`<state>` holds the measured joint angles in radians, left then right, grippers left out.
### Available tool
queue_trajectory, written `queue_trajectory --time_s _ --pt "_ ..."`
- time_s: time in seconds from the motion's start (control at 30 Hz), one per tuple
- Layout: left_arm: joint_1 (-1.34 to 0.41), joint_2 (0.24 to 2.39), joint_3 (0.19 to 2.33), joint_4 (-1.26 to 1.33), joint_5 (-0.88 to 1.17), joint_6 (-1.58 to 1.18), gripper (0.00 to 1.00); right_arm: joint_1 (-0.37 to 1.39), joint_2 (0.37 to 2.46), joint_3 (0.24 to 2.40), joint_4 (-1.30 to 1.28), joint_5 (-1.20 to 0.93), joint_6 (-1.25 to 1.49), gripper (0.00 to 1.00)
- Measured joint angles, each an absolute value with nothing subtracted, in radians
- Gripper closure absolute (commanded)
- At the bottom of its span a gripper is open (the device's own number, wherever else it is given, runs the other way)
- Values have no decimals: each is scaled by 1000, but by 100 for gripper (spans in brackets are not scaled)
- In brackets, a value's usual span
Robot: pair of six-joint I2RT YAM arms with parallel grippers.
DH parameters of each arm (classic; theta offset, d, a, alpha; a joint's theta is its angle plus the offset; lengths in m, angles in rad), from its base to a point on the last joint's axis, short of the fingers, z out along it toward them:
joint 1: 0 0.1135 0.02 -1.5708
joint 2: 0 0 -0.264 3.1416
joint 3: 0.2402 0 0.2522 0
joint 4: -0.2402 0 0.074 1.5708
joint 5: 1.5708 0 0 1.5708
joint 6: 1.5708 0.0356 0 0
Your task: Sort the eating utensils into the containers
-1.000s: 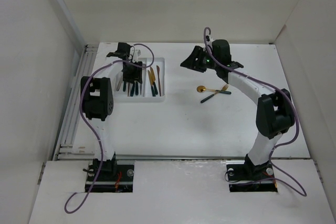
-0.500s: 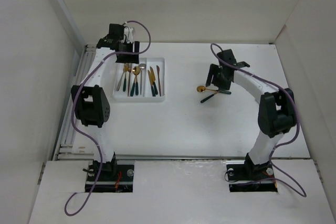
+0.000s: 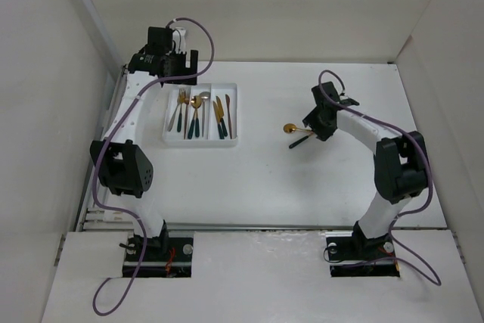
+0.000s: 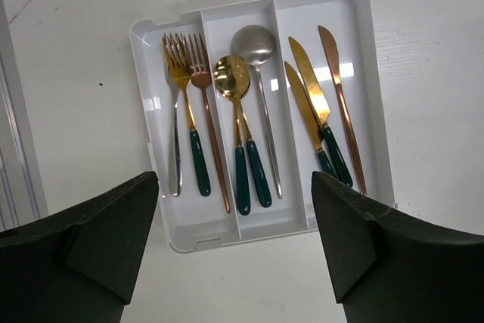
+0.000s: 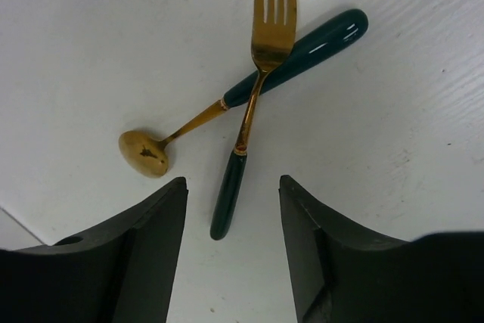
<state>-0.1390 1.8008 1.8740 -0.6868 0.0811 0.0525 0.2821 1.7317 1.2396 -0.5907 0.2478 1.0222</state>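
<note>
White walls (image 3: 249,5) close in my workspace on three sides. The bench (image 3: 265,179) is plain matt white with faint scuffs, and a metal rail (image 3: 102,164) runs along its left edge.

A second ago my left arm (image 3: 125,111) was bent low over the tray, and it has since swung up and back toward the far left corner. My right arm (image 3: 363,130) was raised high then and has dropped onto the two loose pieces right of centre. The tray (image 3: 200,142) sits left of centre toward the far side, well apart from those pieces.

The left tool (image 4: 233,179) hangs above the tray, jaws wide and empty. They are wider than a second ago, so I take it a piece has just been let go there. The right tool (image 5: 232,183) is low, jaws partly spread either side of a green handle and not yet gripping.

In the tray, forks (image 4: 193,111) fill the left compartment, spoons (image 4: 238,111) the middle and knives (image 4: 318,104) the right. One fork (image 5: 265,43) is left out on the bench, crossed over one spoon (image 5: 144,153).

I judge the sort nearly done. The fork should go first, since it lies on top, into the left compartment, and then the spoon into the middle.
</note>
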Motion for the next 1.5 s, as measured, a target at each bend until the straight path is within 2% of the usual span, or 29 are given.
queue_trajectory --time_s 0.2,0.57,0.63,0.73,0.77,0.83,1.1,1.2,1.33,1.5 --pt "-151 1792 1856 -693 88 53 19 302 1788 1238 -592 251 1093 52" --pt "-158 1759 1825 -698 104 55 19 322 1874 1249 -567 209 1122 51" --pt "-158 1754 1825 -698 104 55 19 322 1876 1250 -565 202 1122 55" --pt "-162 1749 1825 -698 105 55 19 322 1888 1259 -568 193 1116 70" --pt "-162 1749 1825 -698 105 55 19 322 1895 1268 -569 187 1111 85" --pt "-162 1749 1825 -699 105 55 19 322 1909 1281 -561 171 1105 99" --pt "-163 1749 1825 -708 170 83 19 324 1885 1238 -503 156 1089 100" --pt "-174 1749 1825 -727 272 123 14 346 1833 1185 -505 195 1069 100" --pt "-205 1749 1826 -773 479 192 13 433 1737 1175 -521 268 995 100" --pt "-225 1752 1849 -811 659 242 13 548 1654 1293 -494 304 869 100"
